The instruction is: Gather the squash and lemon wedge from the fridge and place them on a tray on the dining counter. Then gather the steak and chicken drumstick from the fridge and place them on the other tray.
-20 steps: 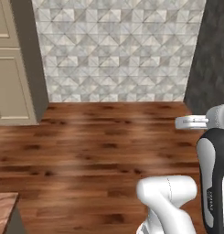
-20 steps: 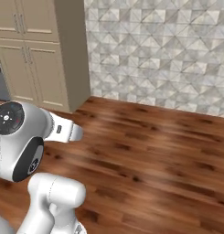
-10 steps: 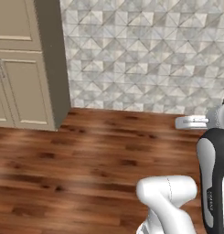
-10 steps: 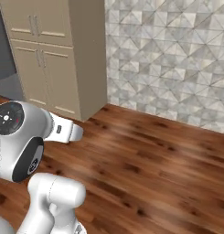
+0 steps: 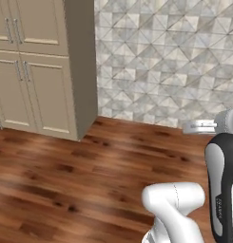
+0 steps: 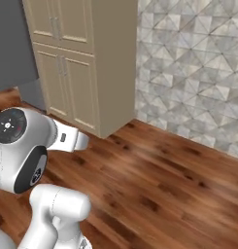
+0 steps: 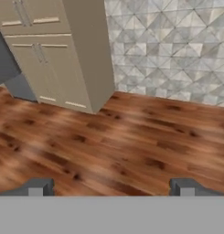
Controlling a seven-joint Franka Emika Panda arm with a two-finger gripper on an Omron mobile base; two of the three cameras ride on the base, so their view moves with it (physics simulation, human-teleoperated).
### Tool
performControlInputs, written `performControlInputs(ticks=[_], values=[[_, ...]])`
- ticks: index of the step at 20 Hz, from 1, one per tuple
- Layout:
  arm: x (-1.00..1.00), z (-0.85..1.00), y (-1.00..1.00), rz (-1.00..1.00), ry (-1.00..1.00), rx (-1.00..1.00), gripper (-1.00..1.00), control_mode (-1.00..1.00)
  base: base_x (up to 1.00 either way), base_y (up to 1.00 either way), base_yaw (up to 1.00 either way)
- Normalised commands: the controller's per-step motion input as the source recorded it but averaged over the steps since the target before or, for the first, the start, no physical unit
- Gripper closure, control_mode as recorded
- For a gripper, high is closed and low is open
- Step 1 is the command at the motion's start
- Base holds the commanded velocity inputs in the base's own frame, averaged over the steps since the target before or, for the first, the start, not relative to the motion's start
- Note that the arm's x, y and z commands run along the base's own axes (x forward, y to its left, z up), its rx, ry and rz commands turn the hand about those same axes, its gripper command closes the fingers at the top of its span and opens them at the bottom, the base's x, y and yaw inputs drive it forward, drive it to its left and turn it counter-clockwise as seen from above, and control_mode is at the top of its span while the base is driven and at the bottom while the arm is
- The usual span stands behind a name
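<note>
fridge (image 6: pixel 13 44) edge beside cabinets (image 6: pixel 76 63)

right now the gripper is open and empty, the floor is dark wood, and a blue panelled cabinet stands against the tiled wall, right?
Not quite: the panelled cabinet is beige, not blue, as the left base view shows. The gripper is open and empty, the floor dark wood.

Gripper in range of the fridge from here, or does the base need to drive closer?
Probably not. The fridge shows only as a grey slab at the far left, beyond the beige cabinet, with open wood floor between. The gripper hangs open over bare floor; driving closer looks necessary.
</note>
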Motion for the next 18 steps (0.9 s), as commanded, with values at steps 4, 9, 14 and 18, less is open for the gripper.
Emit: performControlInputs(ticks=[4,9,14,18], values=[[0.00,0.00,0.00,0.00,0.00,0.00,-1.00,1.00,0.69,0.10,0.32],[0.00,0.00,0.00,0.00,0.00,0.00,-1.00,1.00,0.64,0.19,0.33],[0.00,0.00,0.00,0.00,0.00,0.00,-1.00,1.00,0.62,0.24,0.34],[0.00,0.00,0.00,0.00,0.00,0.00,-1.00,1.00,0.64,0.23,0.34]])
